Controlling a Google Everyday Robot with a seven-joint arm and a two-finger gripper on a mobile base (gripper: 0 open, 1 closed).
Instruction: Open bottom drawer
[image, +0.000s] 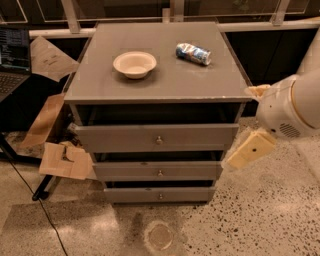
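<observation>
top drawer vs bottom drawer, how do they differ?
The top drawer is wider than the bottom drawer. The top drawer's front is also taller than the bottom drawer's. The top drawer sits highest, the bottom drawer nearest the floor. Both are flat grey with one small round knob. The gripper is open, right of the cabinet, touching neither.

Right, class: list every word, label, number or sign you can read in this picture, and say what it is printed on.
No text is readable here.
Blue-and-white can on the cabinet top: printed pattern, too blurred to read.
Laptop screen at the left edge: lines of text, too small to read.
Bottom drawer, bowl, and the gripper, open beside the cabinet's right side: no writing shows.
</observation>
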